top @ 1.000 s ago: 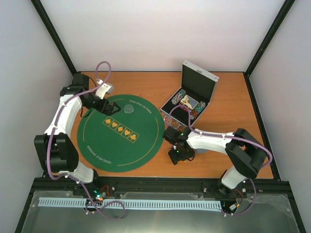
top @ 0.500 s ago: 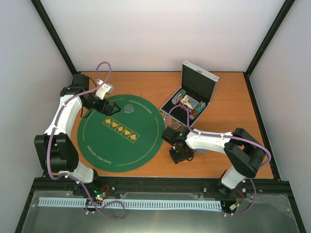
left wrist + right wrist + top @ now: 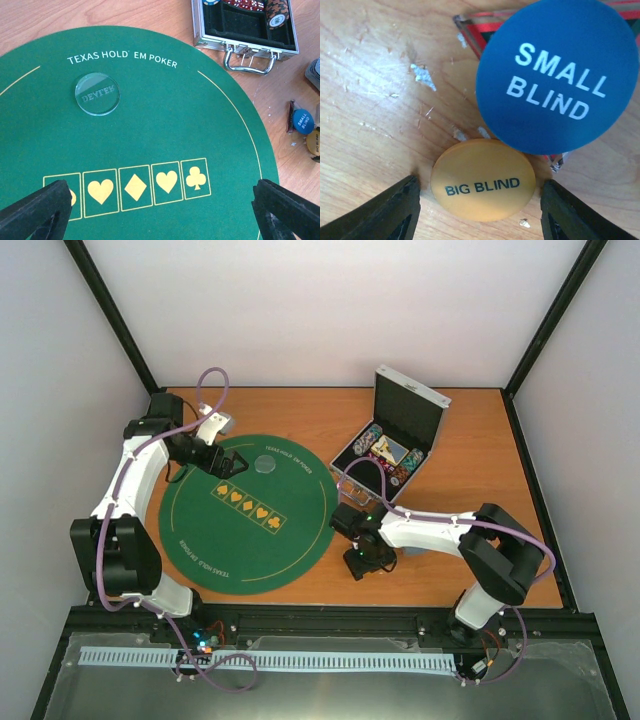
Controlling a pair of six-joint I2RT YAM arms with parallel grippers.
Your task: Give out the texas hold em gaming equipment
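We count one clear disc (image 3: 97, 93), one blue disc (image 3: 557, 75), one orange disc (image 3: 482, 186) — right gripper (image 3: 480, 184) spread astride it, left gripper (image 3: 160, 192) agape.

An open silver case (image 3: 410, 410) stands beside a green mat (image 3: 215, 540) on a wooden table (image 3: 300, 410).

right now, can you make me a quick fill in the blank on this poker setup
1. The orange disc reads ____ BLIND.
2. The blue disc reads ____ BLIND.
3. The clear disc lies on the ____ mat.
4. The silver case has its lid ____.
Missing words: BIG; SMALL; green; open.
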